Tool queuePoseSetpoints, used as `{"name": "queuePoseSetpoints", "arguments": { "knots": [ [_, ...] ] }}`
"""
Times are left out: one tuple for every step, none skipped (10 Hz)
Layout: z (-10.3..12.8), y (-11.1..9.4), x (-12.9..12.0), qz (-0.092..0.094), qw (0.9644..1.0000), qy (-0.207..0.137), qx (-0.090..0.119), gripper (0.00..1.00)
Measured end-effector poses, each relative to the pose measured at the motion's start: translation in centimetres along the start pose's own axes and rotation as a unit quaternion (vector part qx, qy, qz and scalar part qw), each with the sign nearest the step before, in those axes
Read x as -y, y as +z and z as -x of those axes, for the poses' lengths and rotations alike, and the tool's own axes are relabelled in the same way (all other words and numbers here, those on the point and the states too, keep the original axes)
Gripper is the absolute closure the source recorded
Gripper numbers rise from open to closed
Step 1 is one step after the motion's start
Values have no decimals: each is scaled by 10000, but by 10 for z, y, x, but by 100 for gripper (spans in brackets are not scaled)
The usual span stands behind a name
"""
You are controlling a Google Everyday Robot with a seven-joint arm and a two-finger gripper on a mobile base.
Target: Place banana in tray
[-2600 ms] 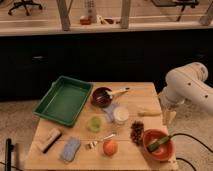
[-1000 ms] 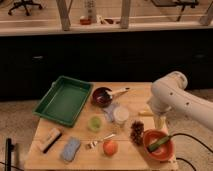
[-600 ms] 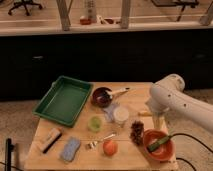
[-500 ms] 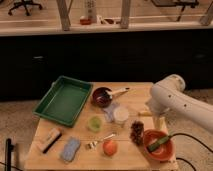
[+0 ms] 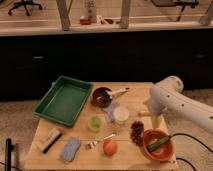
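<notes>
The banana [image 5: 144, 113] is a small pale tan piece lying near the table's right edge, partly hidden behind my arm. My gripper [image 5: 156, 121] hangs down from the white arm just right of the banana, well above the table. The dark green tray [image 5: 65, 100] sits empty at the table's far left corner, well away from the gripper.
A dark bowl with a wooden-handled brush [image 5: 103, 96] stands right of the tray. A white cup [image 5: 121, 115], a green cup [image 5: 95, 123], a dark cluster [image 5: 136, 131], an orange fruit [image 5: 110, 147], an orange-red bowl [image 5: 157, 145], a blue sponge [image 5: 70, 149] and a wooden brush [image 5: 47, 140] also crowd the table.
My arm has swung left from the table's right side and come down over the banana, now covering part of it. The objects on the table have not moved.
</notes>
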Motion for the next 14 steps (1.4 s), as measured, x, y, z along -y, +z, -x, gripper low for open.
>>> {"name": "queuePoseSetpoints", "arguments": {
  "knots": [
    [2,4,3,-20,10000,-63,32,20],
    [2,6,4,-24,9999,-90,45,20],
    [1,6,5,-31,9999,-88,49,20],
    [-3,7,6,0,10000,-65,62,20],
    [-10,9,12,26,10000,-41,64,20],
    [-16,14,27,42,9999,16,106,20],
    [-22,18,38,66,9999,71,125,20],
    [-33,27,50,100,9996,218,172,20],
    [-36,30,52,112,9993,283,198,20],
    [-39,34,53,121,9991,349,223,20],
    [-41,38,52,142,9986,441,248,20],
    [-43,42,51,156,9982,516,276,20],
    [-45,50,50,156,9974,620,337,20],
    [-47,57,48,173,9964,721,410,20]
  ]
}}
